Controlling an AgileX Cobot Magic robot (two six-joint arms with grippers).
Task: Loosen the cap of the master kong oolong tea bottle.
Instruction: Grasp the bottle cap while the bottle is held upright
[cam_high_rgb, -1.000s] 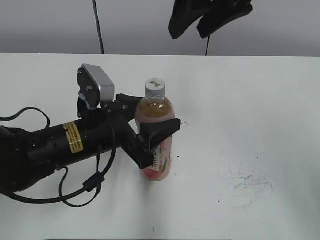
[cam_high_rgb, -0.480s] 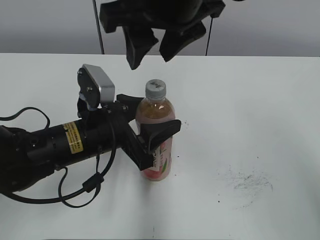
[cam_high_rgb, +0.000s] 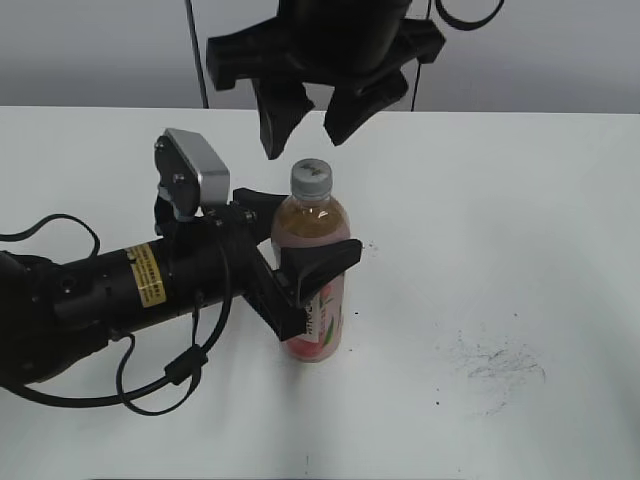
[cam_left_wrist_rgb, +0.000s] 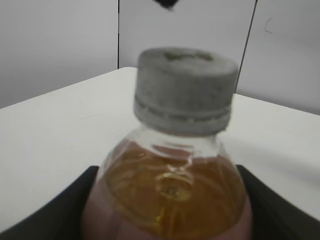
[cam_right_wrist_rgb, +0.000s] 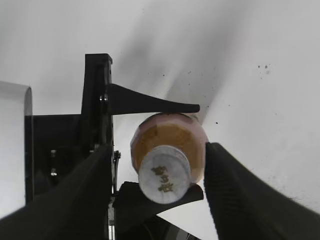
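The master kong oolong tea bottle (cam_high_rgb: 315, 300) stands upright on the white table, amber tea above a pink label. Its white-grey ribbed cap (cam_high_rgb: 311, 177) is on the neck. My left gripper (cam_high_rgb: 305, 265) is shut on the bottle's body from the left; the left wrist view shows the cap (cam_left_wrist_rgb: 185, 90) and shoulder (cam_left_wrist_rgb: 172, 192) close up between the black fingers. My right gripper (cam_high_rgb: 305, 115) hangs open just above the cap, fingers apart on either side. In the right wrist view the cap (cam_right_wrist_rgb: 164, 180) and bottle (cam_right_wrist_rgb: 170, 135) sit below, between the open fingers (cam_right_wrist_rgb: 155, 187).
The white table (cam_high_rgb: 520, 220) has a scuffed dark patch (cam_high_rgb: 500, 365) at the right front. A thin dark cable (cam_high_rgb: 197, 55) runs up at the back. The left arm's body (cam_high_rgb: 110, 300) lies across the left side.
The right gripper has come down from the upper right to just above the cap, fingers open. The left gripper and the bottle have not moved.
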